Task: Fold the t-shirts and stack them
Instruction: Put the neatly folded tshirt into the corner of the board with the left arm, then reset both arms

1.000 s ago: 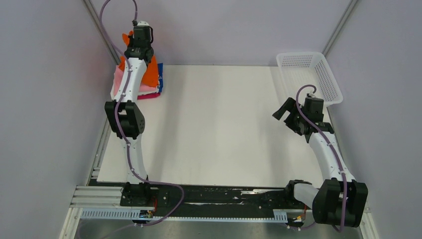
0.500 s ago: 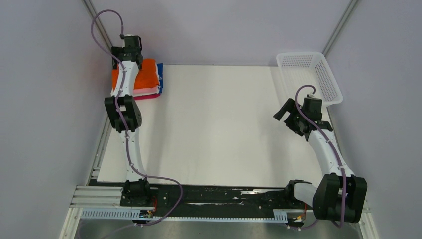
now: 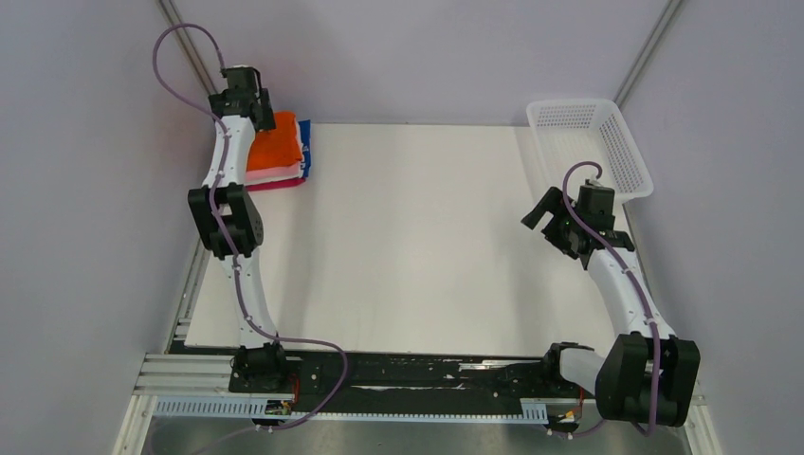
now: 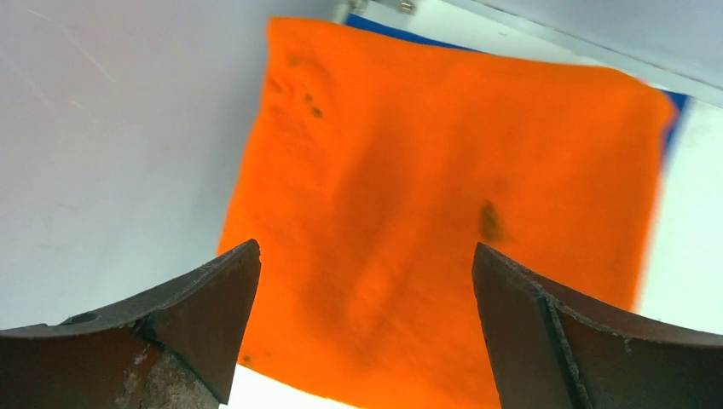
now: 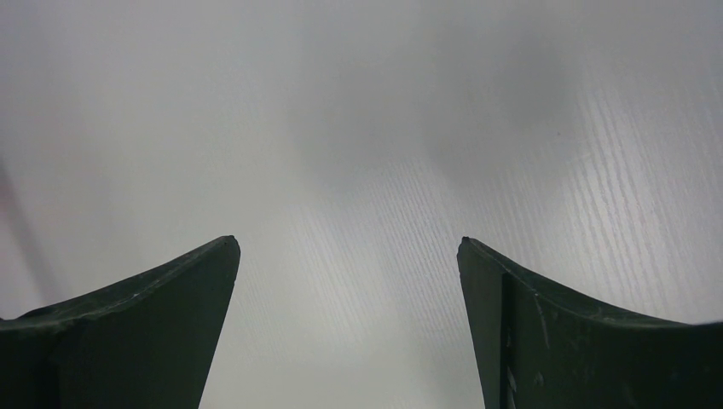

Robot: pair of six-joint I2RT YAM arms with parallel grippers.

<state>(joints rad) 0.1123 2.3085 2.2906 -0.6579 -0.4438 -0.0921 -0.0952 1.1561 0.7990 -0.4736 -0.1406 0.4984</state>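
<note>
A folded orange t-shirt lies flat on top of a stack at the table's far left corner, with pink, red and blue edges showing beneath it. In the left wrist view the orange shirt fills the middle as a neat rectangle with a few dark specks. My left gripper hovers above it, open, nothing between its fingers; in the top view the left gripper sits over the stack's left edge. My right gripper is open over bare table; the top view shows the right gripper on the right side.
A white mesh basket stands at the far right corner, just beyond the right arm. Grey walls close in on the left, right and back. The white tabletop stretches between the two arms.
The left gripper let go of the orange shirt, which dropped from a raised peak to lie flat on the stack. The left arm then drew back. The right arm stayed put.
</note>
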